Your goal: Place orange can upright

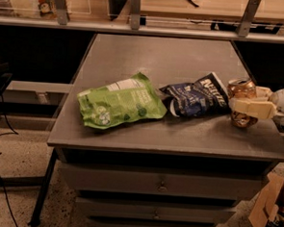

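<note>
The orange can (241,88) is a small shiny bronze can that stands upright near the right edge of the grey table (160,58). Its base is at or just above the tabletop. My gripper (243,101) reaches in from the right, and its cream fingers (252,107) are opening around the can's middle. The can's silver top shows above the fingers and its lower part below them.
A dark blue chip bag (197,95) lies just left of the can, almost touching it. A green snack pouch (119,102) lies further left. Drawers sit under the table, a shelf rail runs behind it, and a cardboard box (271,215) stands on the floor at the lower right.
</note>
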